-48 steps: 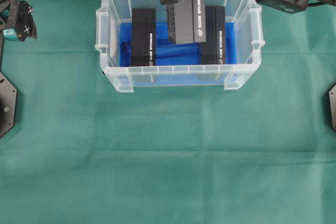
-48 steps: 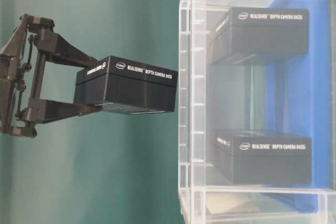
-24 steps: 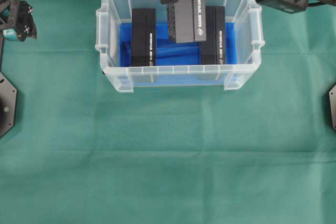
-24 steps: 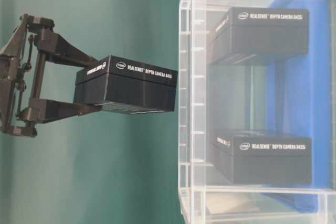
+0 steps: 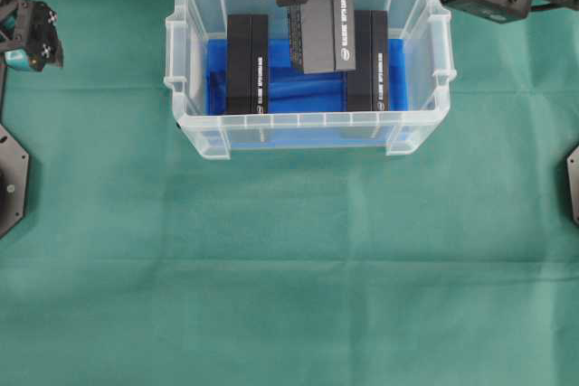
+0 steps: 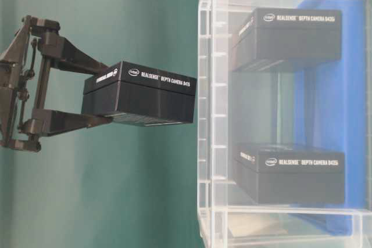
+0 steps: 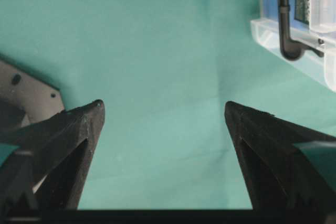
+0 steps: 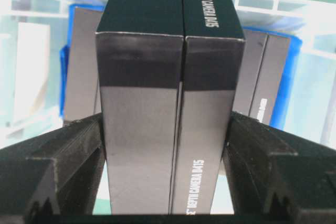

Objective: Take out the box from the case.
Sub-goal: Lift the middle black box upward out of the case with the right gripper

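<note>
Now I had the box (image 6: 139, 101) clamped in the right claw (image 8: 167, 145), lifted clear above the case (image 5: 308, 129); the left claw (image 7: 164, 129) sat wide open, empty. Next I judged carrying it sideways to the worktop (image 5: 289, 277).

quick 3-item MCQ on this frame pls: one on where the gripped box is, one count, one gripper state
1. Where is the held box?
A. Lifted clear above the case's rim
B. Lying on the blue lining
C. On the green cloth

2. How many boxes are left inside the case?
A. None
B. Two
C. Four

3. What state is the left gripper in?
A. Shut on a box
B. Open, holding nothing
C. Shut on the case's handle

Answers:
1 A: the table-level view shows the box out past the rim, clamped in the right gripper.
2 B: the left box and right box stand on the lining.
3 B: its fingers stand wide apart over bare cloth.
</note>
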Available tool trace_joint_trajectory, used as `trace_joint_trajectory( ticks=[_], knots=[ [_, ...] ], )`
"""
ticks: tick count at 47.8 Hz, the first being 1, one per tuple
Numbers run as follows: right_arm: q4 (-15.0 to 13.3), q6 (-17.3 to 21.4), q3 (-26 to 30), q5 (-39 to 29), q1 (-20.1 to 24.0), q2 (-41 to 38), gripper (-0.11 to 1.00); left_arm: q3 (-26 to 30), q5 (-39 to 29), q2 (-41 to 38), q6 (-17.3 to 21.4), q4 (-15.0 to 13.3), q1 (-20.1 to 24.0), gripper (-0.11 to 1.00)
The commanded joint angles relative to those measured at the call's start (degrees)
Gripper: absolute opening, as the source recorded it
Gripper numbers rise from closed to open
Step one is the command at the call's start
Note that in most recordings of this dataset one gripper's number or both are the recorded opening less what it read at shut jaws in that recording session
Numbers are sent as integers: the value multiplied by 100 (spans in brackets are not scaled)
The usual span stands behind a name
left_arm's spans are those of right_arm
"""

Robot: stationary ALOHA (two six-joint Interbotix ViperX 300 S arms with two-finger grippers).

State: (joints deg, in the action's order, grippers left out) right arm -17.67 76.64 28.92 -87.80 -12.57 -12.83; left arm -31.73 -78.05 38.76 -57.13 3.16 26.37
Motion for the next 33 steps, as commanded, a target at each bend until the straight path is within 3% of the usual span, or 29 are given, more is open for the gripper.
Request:
trace_joint_trajectory(
  ticks=[1, 18, 33],
  knots=[
    [-44, -18, 167, 35, 9, 290, 68, 53, 9, 9, 0, 9, 18, 95],
    [-62, -18, 167, 18, 9, 290, 68, 44, 0, 18, 9, 9, 18, 95],
    [-62, 35, 185, -53, 264, 290, 68, 0, 0, 44, 9, 18, 18, 95]
  ],
)
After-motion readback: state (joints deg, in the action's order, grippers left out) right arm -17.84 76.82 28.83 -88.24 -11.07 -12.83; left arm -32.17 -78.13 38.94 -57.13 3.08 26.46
